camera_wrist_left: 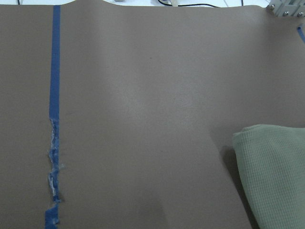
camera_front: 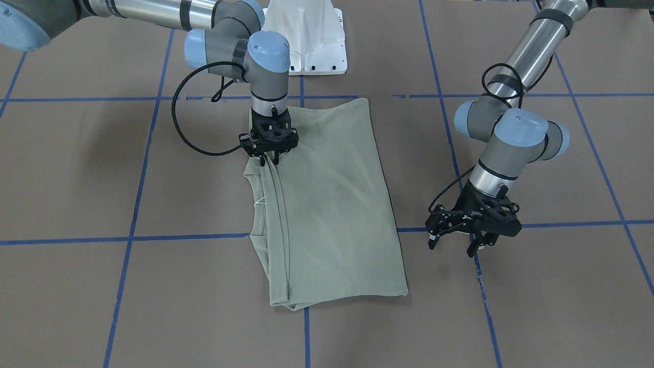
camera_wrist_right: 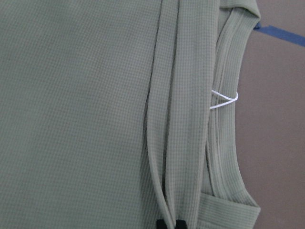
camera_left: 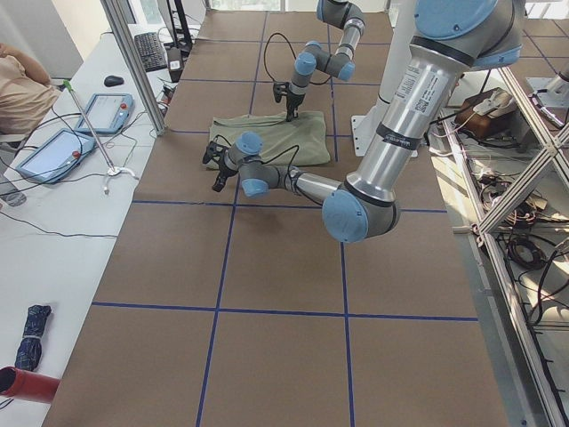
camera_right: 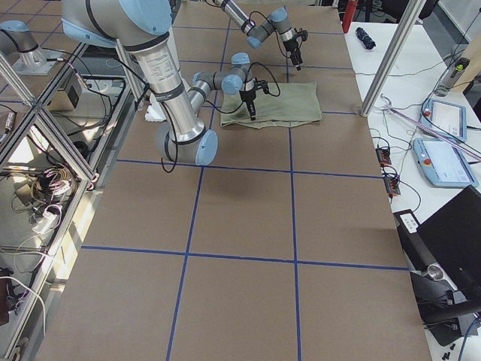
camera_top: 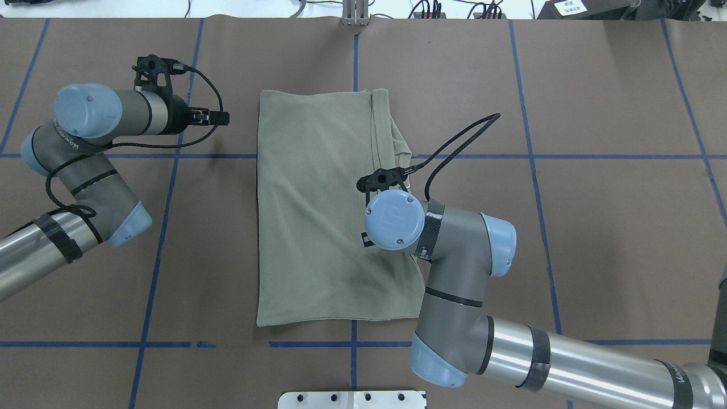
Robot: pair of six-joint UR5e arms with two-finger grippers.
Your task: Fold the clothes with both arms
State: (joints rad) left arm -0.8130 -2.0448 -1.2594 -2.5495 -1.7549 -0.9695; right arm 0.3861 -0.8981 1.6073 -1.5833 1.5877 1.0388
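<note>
**Brown desk, one side held: beware a lopsided lift**

Brown paper marked off by blue tape lines (camera_front: 194, 237) covers your desk (camera_front: 76, 168). The sage-green shirt (camera_front: 332, 194) lies in the middle of it, already folded into a long rectangle. Its collar (camera_front: 258, 204) and the white string loop (camera_wrist_right: 224, 98) peek out along the side facing the desk's right end.

Your right end effector (camera_front: 271, 159) stands upright over that side. Its fingers are clenched on the narrow ridge of folded fabric just beside the collar, at the half nearer the robot. Your left end effector (camera_front: 452, 245) hangs released, fingers spread and holding nothing. It sits off the cloth, near the shirt's opposite long side and toward the desk's far edge.

The risks, as I judge them:

- Only one point is gripped, so if you raise it now the stacked layers will likely slide and the fold will open or skew.
- The pinch may hold only the top layers, which would leave the lower ones behind.
- The right arm's black cable (camera_front: 179, 117) loops low near the desk and could drag cloth.
- The left fingers must come down on the fabric's edge, or they will close on nothing.
</note>
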